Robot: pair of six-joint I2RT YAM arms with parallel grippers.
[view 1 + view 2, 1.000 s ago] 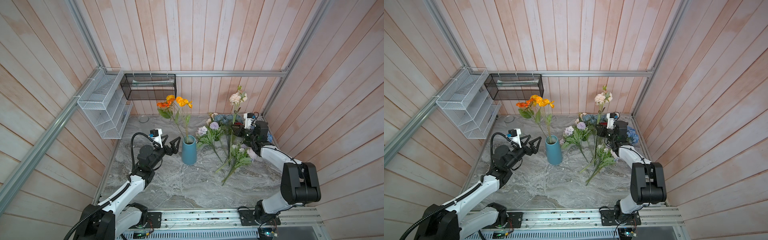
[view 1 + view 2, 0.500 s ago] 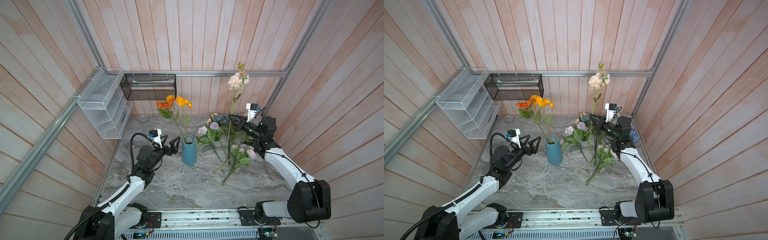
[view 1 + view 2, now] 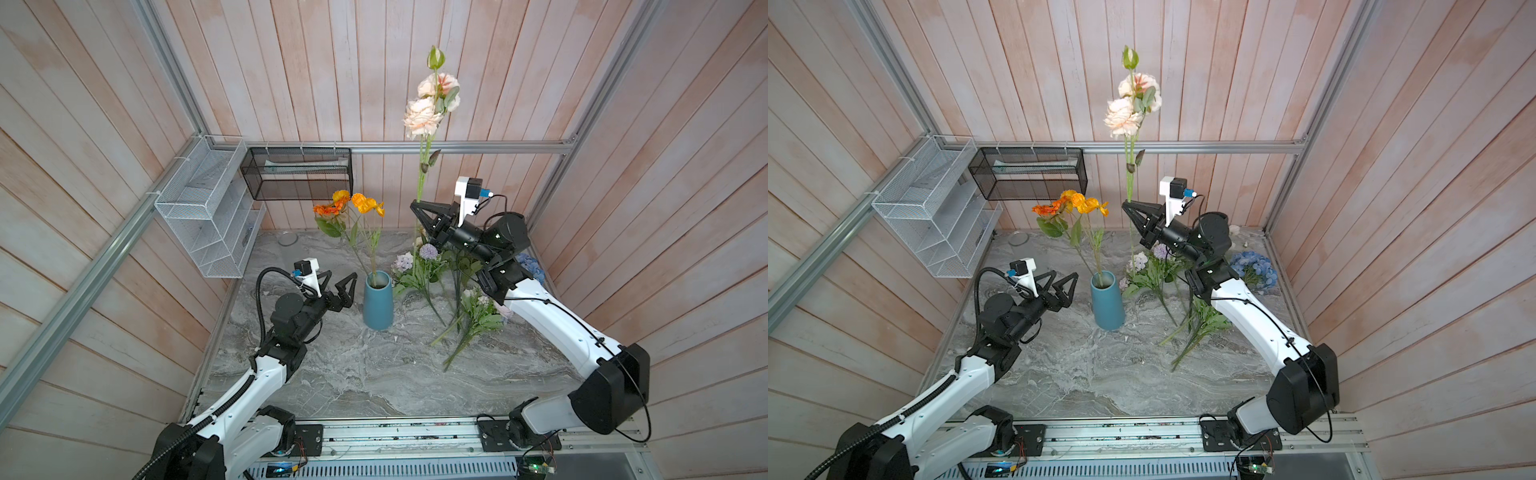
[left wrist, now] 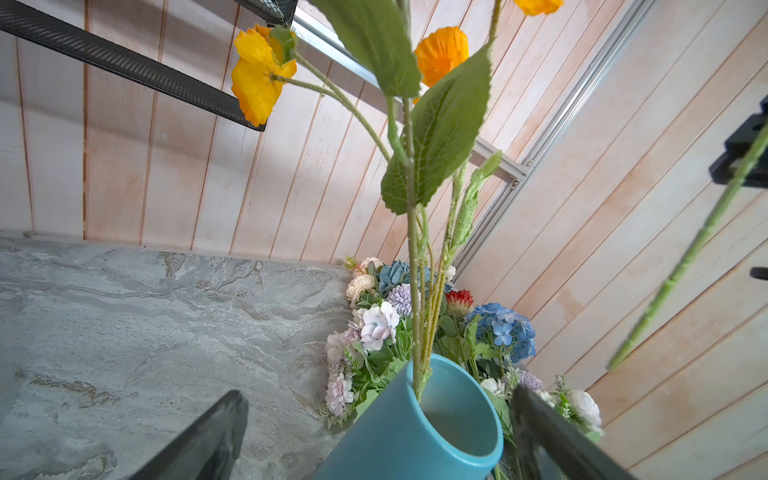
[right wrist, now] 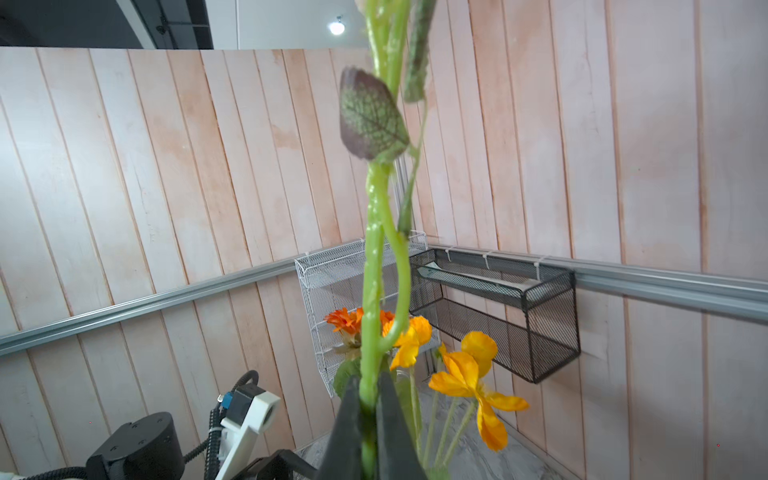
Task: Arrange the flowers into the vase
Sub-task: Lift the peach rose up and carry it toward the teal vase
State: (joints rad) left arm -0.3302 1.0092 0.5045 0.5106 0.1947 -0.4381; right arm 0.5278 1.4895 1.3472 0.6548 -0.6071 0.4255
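My right gripper (image 3: 417, 204) is clamped on the green stem of the peach flower (image 3: 423, 118). I see it held upright well above the surface (image 3: 332, 374), its blooms high against the back wall and its lower end hanging free over the loose flowers (image 3: 432, 274) that lie right of the vase (image 3: 378, 303). My left gripper (image 3: 341, 278) hovers just left of the vase, jaws spread wide with nothing between them. The blue vase stands upright holding the orange flowers (image 3: 351, 204), and 1 blue hydrangea (image 3: 1254, 266) lies near the right wall.
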